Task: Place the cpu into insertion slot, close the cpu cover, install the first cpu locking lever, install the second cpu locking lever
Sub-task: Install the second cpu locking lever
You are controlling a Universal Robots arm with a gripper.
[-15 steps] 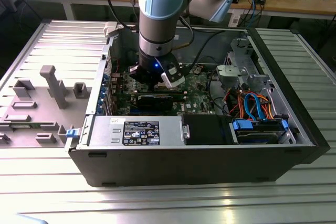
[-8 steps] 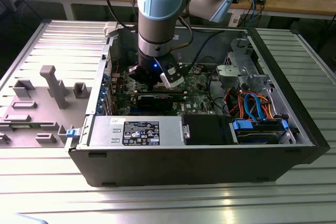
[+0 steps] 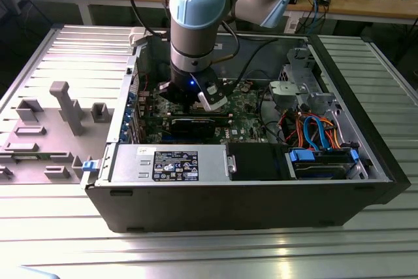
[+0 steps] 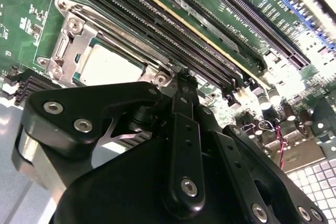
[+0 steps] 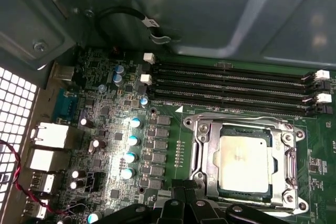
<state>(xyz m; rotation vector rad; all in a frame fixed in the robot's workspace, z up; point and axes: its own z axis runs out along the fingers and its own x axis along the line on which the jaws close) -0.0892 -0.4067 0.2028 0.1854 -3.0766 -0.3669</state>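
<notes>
The cpu (image 5: 245, 163) lies flat in the insertion slot (image 5: 210, 162) on the green board, silvery top up. The cpu cover (image 5: 239, 124) lies down around it, and the chip shows through its window. In the second wrist view the cpu (image 4: 107, 66) and the cpu cover (image 4: 71, 35) sit just beyond my black fingers (image 4: 185, 129). My gripper (image 5: 185, 186) hovers at the socket's near edge, its tips pressed together with nothing seen between them. In the exterior view my gripper (image 3: 199, 99) reaches down into the open computer case. The locking levers are hard to tell apart from the frame.
Long black memory slots (image 5: 231, 85) run beside the socket. A black graphics card (image 3: 192, 125) lies nearer the exterior view's front, then the power supply (image 3: 170, 161). Orange and blue cables (image 3: 313, 129) fill the exterior view's right side. The case wall (image 5: 210, 9) rises behind the board.
</notes>
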